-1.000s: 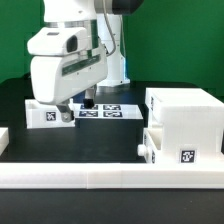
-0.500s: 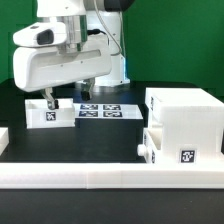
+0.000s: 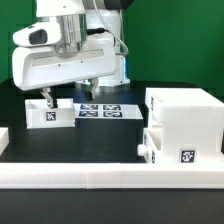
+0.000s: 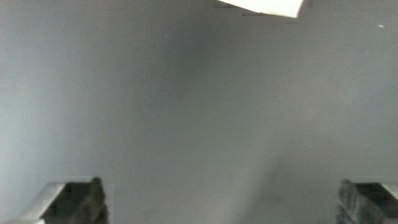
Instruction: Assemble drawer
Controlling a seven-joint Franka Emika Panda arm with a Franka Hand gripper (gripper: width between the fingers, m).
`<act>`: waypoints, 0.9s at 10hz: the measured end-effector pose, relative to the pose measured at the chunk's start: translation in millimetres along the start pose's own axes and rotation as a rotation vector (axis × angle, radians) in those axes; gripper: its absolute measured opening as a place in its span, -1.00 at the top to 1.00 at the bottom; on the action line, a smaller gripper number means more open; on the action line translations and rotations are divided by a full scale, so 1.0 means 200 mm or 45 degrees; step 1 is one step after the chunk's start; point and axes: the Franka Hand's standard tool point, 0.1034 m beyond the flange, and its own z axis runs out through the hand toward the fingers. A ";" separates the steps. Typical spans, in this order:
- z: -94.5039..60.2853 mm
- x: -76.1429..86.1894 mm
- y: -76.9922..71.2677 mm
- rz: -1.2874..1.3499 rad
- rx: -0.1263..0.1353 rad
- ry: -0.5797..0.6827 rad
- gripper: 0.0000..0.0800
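Note:
The large white drawer housing (image 3: pixel 183 113) stands at the exterior view's right. A shallow tray (image 3: pixel 180 148) with a knob (image 3: pixel 143 150) and a tag sits against its front. A second small tray (image 3: pixel 44 113) with a tag lies at the left. My gripper (image 3: pixel 70 100) hangs open and empty well above the table, both fingers higher than this left tray. In the wrist view my gripper (image 4: pixel 221 205) is wide open over bare grey table, with only a white corner (image 4: pixel 267 7) at the picture's edge.
The marker board (image 3: pixel 108 110) lies flat behind the gripper, mid table. A long low white border bar (image 3: pixel 110 178) runs along the front edge, with a short white piece (image 3: pixel 3 138) at the far left. The arm's white body fills the upper left.
Over the last second the arm swung toward the exterior view's left and turned, bringing the fingers over the left tray's side. Since half a second ago it has hardly moved.

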 end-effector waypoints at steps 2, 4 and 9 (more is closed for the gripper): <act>0.01 -0.15 -0.04 0.027 -0.082 0.050 -0.62; 0.04 -0.31 -0.04 0.071 -0.079 0.022 -0.62; 0.05 -0.32 -0.04 0.076 -0.075 0.017 -0.62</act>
